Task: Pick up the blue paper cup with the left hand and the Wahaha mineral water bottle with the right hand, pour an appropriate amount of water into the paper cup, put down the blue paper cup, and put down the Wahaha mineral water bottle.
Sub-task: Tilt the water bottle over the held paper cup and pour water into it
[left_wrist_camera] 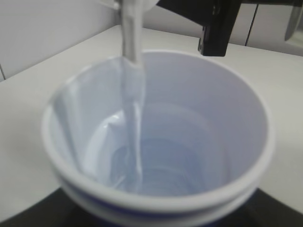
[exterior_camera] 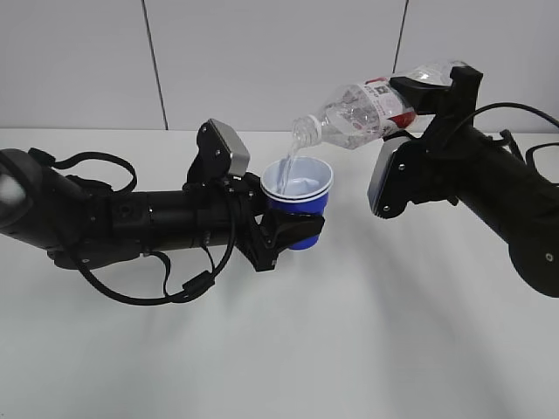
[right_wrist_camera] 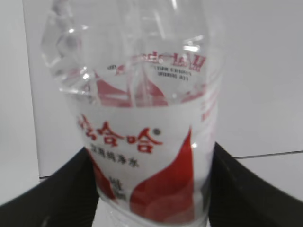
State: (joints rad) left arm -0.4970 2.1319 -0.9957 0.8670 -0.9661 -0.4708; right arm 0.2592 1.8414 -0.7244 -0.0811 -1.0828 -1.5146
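My left gripper [exterior_camera: 293, 229] is shut on the blue paper cup [exterior_camera: 300, 202] and holds it upright above the table. My right gripper [exterior_camera: 437, 94] is shut on the Wahaha mineral water bottle [exterior_camera: 358, 113], tilted with its open neck down to the left over the cup. A thin stream of water [exterior_camera: 286, 166] runs from the neck into the cup. In the left wrist view the cup's white inside [left_wrist_camera: 189, 123] fills the frame, with the stream [left_wrist_camera: 131, 71] falling in and a little water at the bottom. In the right wrist view the bottle's red-and-white label [right_wrist_camera: 142, 161] sits between the black fingers [right_wrist_camera: 246, 189].
The white table [exterior_camera: 279, 349] lies under both arms, with a pale wall behind. The left arm's black cables [exterior_camera: 166, 284] loop below its forearm. The right arm's silver-grey wrist box [exterior_camera: 384, 179] hangs close to the cup's right.
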